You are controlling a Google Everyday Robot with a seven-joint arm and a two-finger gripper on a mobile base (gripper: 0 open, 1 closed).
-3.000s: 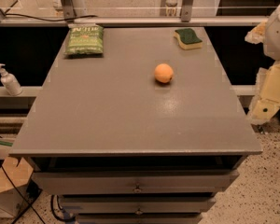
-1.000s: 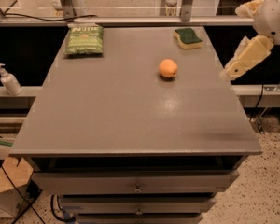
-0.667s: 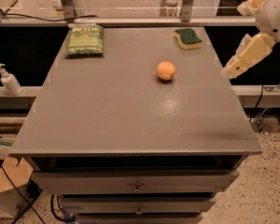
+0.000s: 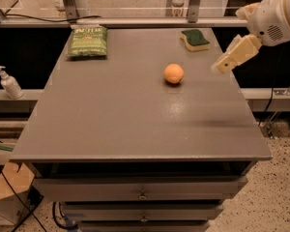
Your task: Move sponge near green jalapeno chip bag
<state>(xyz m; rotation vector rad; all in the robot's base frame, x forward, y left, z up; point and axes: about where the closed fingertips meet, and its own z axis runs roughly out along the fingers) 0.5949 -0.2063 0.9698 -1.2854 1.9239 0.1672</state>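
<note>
The sponge (image 4: 194, 39), pale yellow with a dark green top, lies at the far right of the grey table (image 4: 135, 124). The green jalapeno chip bag (image 4: 88, 41) lies flat at the far left corner, well apart from the sponge. My gripper (image 4: 222, 65) hangs over the table's right edge, to the right of the sponge and a little nearer to the camera, angled down and to the left. It touches nothing and holds nothing that I can see.
A round orange (image 4: 173, 73) sits on the table between the gripper and the middle. A soap dispenser (image 4: 8, 83) stands on a ledge at the left. Drawers (image 4: 142, 195) run below the table front. A rail and posts line the back edge.
The arm has moved from beside the table's right side and swung left over the right edge, closer to the sponge. The orange has rolled slightly to the right; the sponge and bag have not moved.
</note>
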